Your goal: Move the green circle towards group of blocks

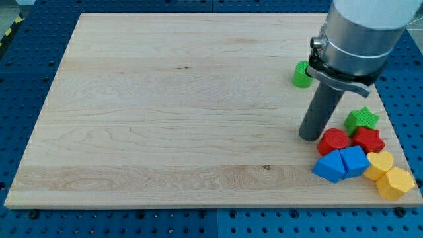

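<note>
The green circle [302,75] sits near the board's right side, toward the view's top, partly hidden behind the arm. My tip [308,137] rests on the board below the green circle and just left of the group of blocks. The group lies at the view's bottom right: a green star [361,119], a red circle [333,141], a red star [369,140], a blue triangle-like block [329,166], a blue block [355,160], and two yellow blocks [380,163] [395,183].
The wooden board [165,112] lies on a blue perforated table [13,73]. The arm's grey body [360,33] hangs over the board's top right corner. The yellow blocks sit close to the board's right edge.
</note>
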### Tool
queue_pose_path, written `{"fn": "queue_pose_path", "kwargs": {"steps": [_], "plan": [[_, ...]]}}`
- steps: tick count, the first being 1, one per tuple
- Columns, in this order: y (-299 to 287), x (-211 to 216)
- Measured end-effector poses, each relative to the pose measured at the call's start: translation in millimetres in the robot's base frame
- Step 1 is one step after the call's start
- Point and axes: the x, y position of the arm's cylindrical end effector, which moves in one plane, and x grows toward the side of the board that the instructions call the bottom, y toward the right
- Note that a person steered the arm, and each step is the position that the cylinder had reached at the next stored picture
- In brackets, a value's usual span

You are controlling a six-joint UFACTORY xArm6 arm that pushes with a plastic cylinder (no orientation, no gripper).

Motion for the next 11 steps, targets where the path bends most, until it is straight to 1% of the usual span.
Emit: {"fn": "queue_pose_path", "kwargs": {"steps": [1,2,3,4,6,7,8,9,10,11], "plan": [[-32.0,-40.5],[-58.5,-90.6],[-29.4,-125.0],[14.6,-133.9],[14.6,-129.6],[13.0,-86.2],[13.0,-126.4],[14.0,-207.3],[43.5,-226.8],[51.7,-220.8]]}}
